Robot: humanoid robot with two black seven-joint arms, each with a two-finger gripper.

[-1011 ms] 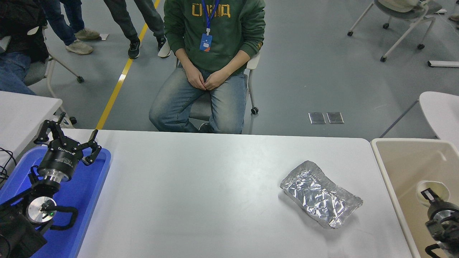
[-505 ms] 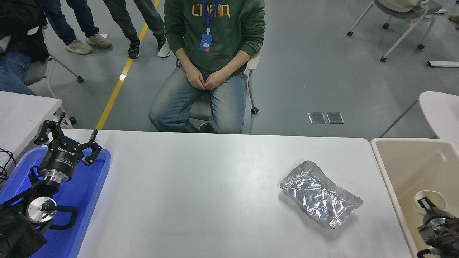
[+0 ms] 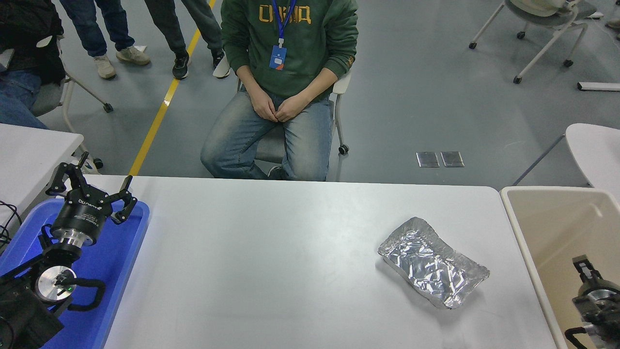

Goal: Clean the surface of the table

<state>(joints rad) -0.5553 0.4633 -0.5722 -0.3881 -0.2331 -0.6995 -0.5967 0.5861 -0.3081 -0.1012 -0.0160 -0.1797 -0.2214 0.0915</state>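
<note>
On the right half of the table (image 3: 271, 271) there's a crumpled foil packet (image 3: 432, 267), lying at an angle, closed, nothing touching it. The white top runs from the blue tray (image 3: 118, 252) on my left to the beige bin (image 3: 547, 218) on my right, and it fills most of the lower picture.

My left gripper (image 3: 92, 186) is parked over the blue tray at the lower left, fingers spread wide, holding nothing.

My right gripper (image 3: 581, 264) sits low at the right edge, inside the bin, well apart from the foil. I only see one dark finger tip poking up from the wrist, so I can't tell whether it's spread or closed, or whether anything is in it.

A person (image 3: 286, 58) in a green hoodie sits on a chair at the far side, hands together in the lap.
</note>
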